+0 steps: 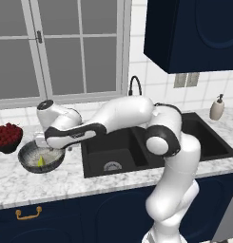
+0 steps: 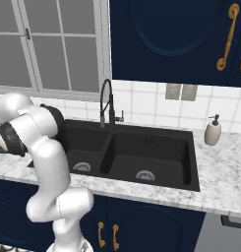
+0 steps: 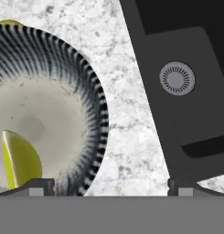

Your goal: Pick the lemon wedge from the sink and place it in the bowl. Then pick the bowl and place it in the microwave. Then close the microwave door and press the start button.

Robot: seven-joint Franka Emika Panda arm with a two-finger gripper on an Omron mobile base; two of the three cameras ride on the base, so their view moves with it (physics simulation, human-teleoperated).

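We are hovering our tool [image 3: 111, 185] with its jaws spread wide and holding nothing, over the bench [image 3: 127, 146] between bowl and sink [image 3: 186, 109]. The lemon wedge [image 3: 19, 160] is lying inside the bowl [image 3: 93, 114], toward nine o'clock from the tool in the hand view. For the next grasp, we judge the bowl's near rim is sitting just at three o'clock of the left fingertip [image 3: 38, 185].

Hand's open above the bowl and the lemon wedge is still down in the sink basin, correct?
Not quite. The lemon wedge already lies inside the bowl, as the hand view shows. The hand is open above the bowl, as you said.
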